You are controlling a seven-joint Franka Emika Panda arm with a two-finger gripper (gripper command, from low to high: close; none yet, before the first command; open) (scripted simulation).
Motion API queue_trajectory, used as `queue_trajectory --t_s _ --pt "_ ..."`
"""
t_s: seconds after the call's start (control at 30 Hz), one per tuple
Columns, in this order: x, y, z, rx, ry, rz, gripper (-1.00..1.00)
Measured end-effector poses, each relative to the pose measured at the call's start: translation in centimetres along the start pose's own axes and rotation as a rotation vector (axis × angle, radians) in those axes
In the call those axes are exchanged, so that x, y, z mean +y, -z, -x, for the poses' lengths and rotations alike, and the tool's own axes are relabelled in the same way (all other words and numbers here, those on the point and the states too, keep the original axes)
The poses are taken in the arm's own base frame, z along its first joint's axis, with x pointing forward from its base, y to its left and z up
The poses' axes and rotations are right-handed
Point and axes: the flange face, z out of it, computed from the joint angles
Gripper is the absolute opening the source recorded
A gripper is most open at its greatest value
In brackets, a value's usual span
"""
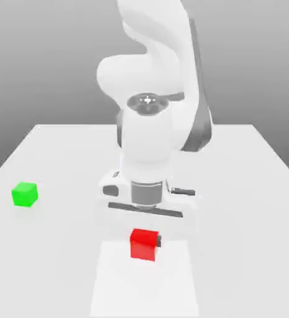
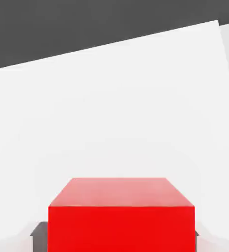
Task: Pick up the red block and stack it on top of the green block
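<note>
Red cube pinched in the gripper, green cube off to the left

The red block (image 1: 143,245) is in the near middle of the scene, at the near end of the worktop (image 1: 233,261). The gripper (image 2: 121,229) has it pinched by two opposite sides, with dark pads (image 2: 40,237) against them. It looks like a light, stiff thing that won't squash or break easily; flat upright sides are the place to grip, keeping the underside free for stacking. It is a plain, bright red cube, crisp-edged, matte and unmarked. Farther out, well apart at the far left, the green block (image 1: 25,194) sits on the worktop, similarly plain.
</note>
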Motion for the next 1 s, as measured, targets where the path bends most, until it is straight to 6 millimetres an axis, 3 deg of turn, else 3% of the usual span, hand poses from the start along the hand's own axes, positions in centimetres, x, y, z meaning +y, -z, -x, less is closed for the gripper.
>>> queue_trajectory --t_s 0.23,0.4,0.47,0.53,0.6,0.7,0.8,0.87,1.0 --pt "1.5 -0.2 0.1 -0.021 -0.056 0.053 -1.00" --pt "6.2 -0.7 -3.8 -0.032 -0.273 0.098 -1.00" --pt "9.9 -0.7 -6.7 -0.037 -0.427 0.111 -1.00" --pt "16.5 -0.5 -10.9 -0.046 -0.677 0.120 -1.00" --pt "23.0 -0.1 -13.7 -0.051 -0.919 0.124 -1.00" --pt "30.7 1.3 -15.6 -0.043 -1.219 0.107 -1.00" --pt "37.0 3.2 -15.7 -0.021 -1.465 0.060 -1.00" --pt "40.1 4.0 -15.4 -0.006 -1.582 0.031 -1.00" --pt "41.5 2.9 -15.0 -0.004 -1.626 0.045 -1.00"
